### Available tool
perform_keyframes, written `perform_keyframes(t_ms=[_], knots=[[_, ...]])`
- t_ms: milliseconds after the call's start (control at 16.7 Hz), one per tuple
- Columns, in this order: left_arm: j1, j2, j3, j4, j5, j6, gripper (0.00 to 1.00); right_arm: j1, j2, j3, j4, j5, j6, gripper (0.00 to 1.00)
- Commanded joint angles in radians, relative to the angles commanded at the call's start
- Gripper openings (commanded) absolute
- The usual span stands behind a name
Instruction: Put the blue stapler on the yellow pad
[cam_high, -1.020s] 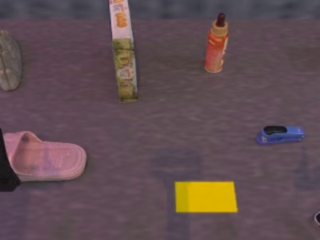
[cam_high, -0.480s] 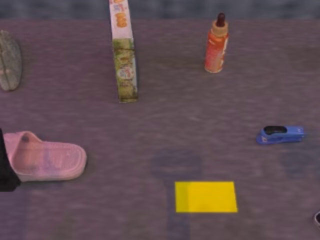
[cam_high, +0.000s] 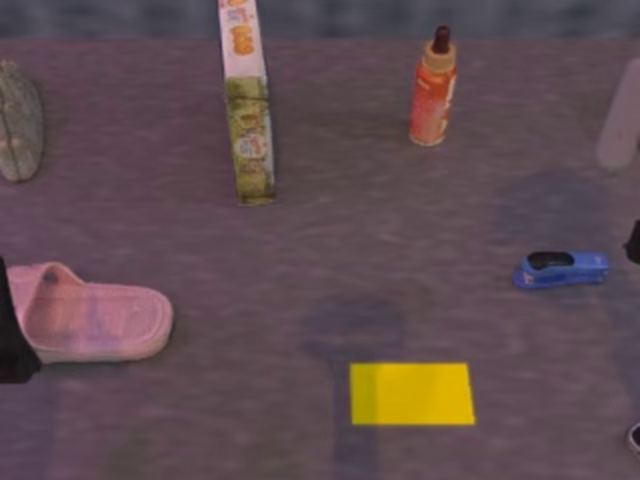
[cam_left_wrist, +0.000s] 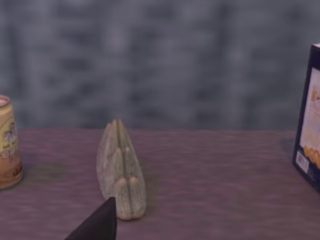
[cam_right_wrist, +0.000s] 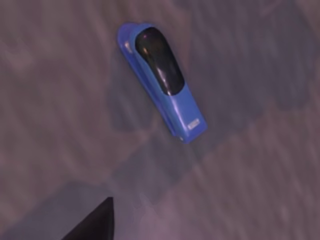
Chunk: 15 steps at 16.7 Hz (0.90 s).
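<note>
Blue stapler (cam_high: 560, 269): was seen flat on the table's right side, ungripped, well apart from the pad.
Yellow pad (cam_high: 411, 393): lay bare near the front edge.
Right gripper (cam_high: 633, 242): was glimpsed at the right edge beside the stapler; finger spread could not be told.
Left arm: stayed parked at left.

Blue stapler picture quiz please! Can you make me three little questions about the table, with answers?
1. True or false: the blue stapler lies on the yellow pad.
2. Which stands nearest the stapler? A) pink slipper B) orange bottle C) tall box
3. Fill in: the right arm shows at the table's ____ edge.

Key: 1 false, it lies on the table, apart from the pad. 2 B. 3 right.
</note>
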Motion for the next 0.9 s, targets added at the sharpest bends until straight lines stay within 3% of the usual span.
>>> perform_keyframes(t_ms=[480, 900], knots=[[0.0, 0.0, 0.0, 0.0, 0.0, 0.0, 1.0, 0.082, 0.54, 0.472, -0.332, -0.001, -0.368, 1.0], [0.0, 0.0, 0.0, 0.0, 0.0, 0.0, 1.0, 0.093, 0.608, 0.539, -0.374, -0.001, -0.418, 1.0]])
